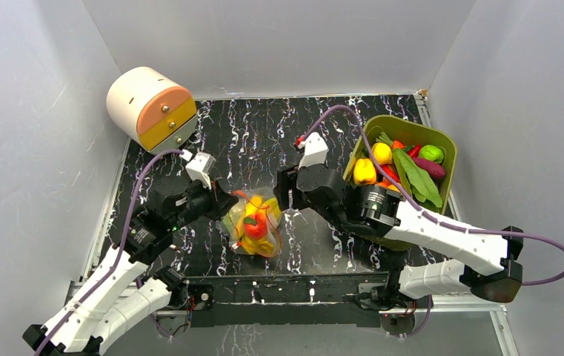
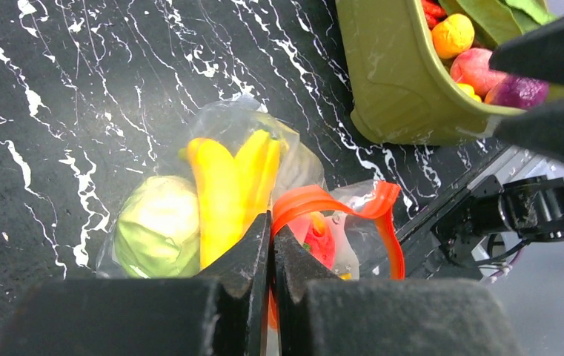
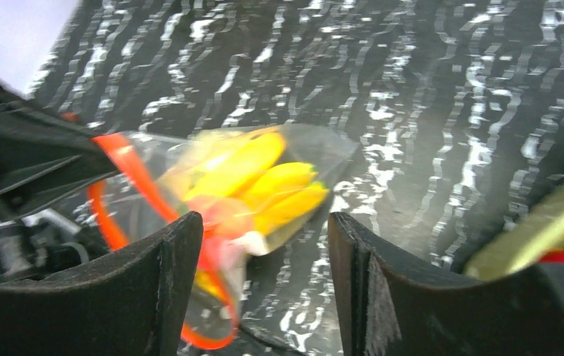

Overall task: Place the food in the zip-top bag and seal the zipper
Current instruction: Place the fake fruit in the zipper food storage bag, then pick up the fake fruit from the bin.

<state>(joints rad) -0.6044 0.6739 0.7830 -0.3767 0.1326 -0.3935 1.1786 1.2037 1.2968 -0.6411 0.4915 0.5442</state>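
So, the bag (image 1: 255,226) sits mid-table between the arms with bananas (image 2: 223,193) and a green one inside, and it looks like we're at the filling step. Left gripper (image 2: 271,230) is pressed shut, pinching the zipper (image 2: 323,199), which gapes in a loop. Right gripper (image 3: 264,237) hangs spread just beside the bag, holding nothing. Next, I'd guess it has to fetch another item from the green tub while the left holds steady.

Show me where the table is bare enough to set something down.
Bare: the back strip of table between the round drawer box and the green tub. Crowded: the middle, where the bag sits between left arm and right arm.
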